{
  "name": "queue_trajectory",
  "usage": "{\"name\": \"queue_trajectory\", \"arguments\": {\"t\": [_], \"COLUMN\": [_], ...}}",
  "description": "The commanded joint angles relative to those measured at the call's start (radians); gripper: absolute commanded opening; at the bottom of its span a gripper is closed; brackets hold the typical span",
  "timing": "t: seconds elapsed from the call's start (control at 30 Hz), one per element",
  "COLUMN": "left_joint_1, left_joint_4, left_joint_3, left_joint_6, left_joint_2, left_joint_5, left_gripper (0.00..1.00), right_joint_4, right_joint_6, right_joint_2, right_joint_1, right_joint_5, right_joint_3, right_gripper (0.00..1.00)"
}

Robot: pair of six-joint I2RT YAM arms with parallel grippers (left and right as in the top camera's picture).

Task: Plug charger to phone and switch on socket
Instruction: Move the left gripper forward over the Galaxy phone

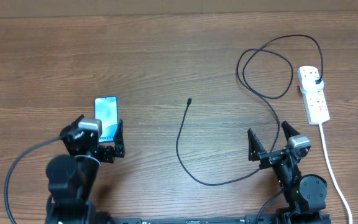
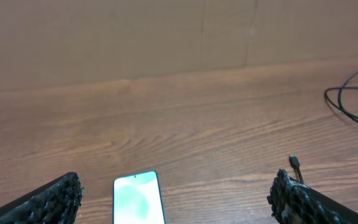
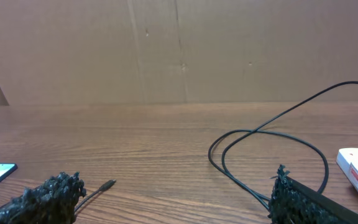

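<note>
Phone (image 1: 106, 116) flat on the table (image 1: 166, 56), screen up, lying beyond and below the wide-spread fingers of the left end effector (image 2: 178, 186), nothing gripped. Over on the right, the right end effector (image 1: 268, 129) hangs empty, fingers apart too. Charger (image 1: 180, 143) plug is seated in the socket (image 1: 316, 99) at the far right. The cable loops twice and then sweeps to the middle, and its connector tip (image 1: 189, 100) lies loose, well apart from the phone.
</note>
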Motion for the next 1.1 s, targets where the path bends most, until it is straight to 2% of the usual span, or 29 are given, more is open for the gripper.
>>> {"name": "queue_trajectory", "arguments": {"t": [0.0, 0.33, 1.07], "left_joint_1": [-0.007, -0.007, -0.006], "left_joint_4": [-0.042, -0.230, -0.610], "left_joint_3": [0.106, 0.346, 0.732], "left_joint_6": [-0.021, -0.021, -0.031], "left_joint_2": [0.073, 0.280, 0.690], "left_joint_5": [0.016, 0.030, 0.156], "left_gripper": [1.00, 1.00, 1.00], "right_joint_4": [0.004, 0.004, 0.004], "right_joint_6": [-0.002, -0.002, -0.002], "right_joint_2": [-0.012, -0.012, -0.012], "right_joint_1": [-0.006, -0.006, -0.006], "right_joint_5": [-0.005, -0.005, -0.005], "right_joint_3": [-0.011, -0.011, -0.011], "right_gripper": [1.00, 1.00, 1.00]}}
